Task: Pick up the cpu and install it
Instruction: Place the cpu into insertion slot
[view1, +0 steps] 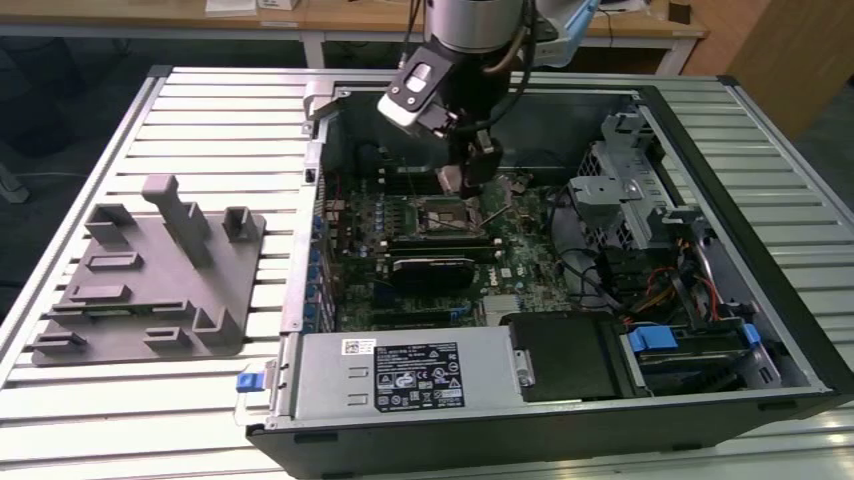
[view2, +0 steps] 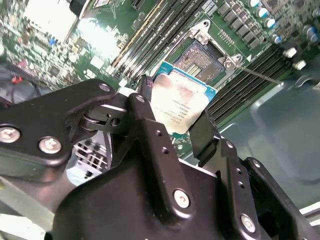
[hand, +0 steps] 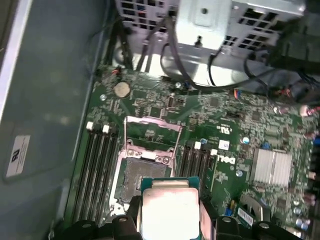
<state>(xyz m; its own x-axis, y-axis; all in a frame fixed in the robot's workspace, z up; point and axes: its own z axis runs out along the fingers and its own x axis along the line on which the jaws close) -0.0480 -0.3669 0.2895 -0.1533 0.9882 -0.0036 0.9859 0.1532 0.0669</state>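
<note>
Silvery cpu (view2: 184, 102) is pinched in the jaws of the gripper (view2: 174, 114), near the open socket (view2: 199, 59). Seating it likely wants square edges, kept level.

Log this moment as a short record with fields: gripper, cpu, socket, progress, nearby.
gripper: shut on the cpu, inside the open computer case
cpu: clamped at two opposite edges, metal top showing in both wrist views, above the motherboard
socket: open, empty
progress: cpu picked up, not yet seated
nearby: grey fixture tray on the table, exterior view's left of the case
</note>
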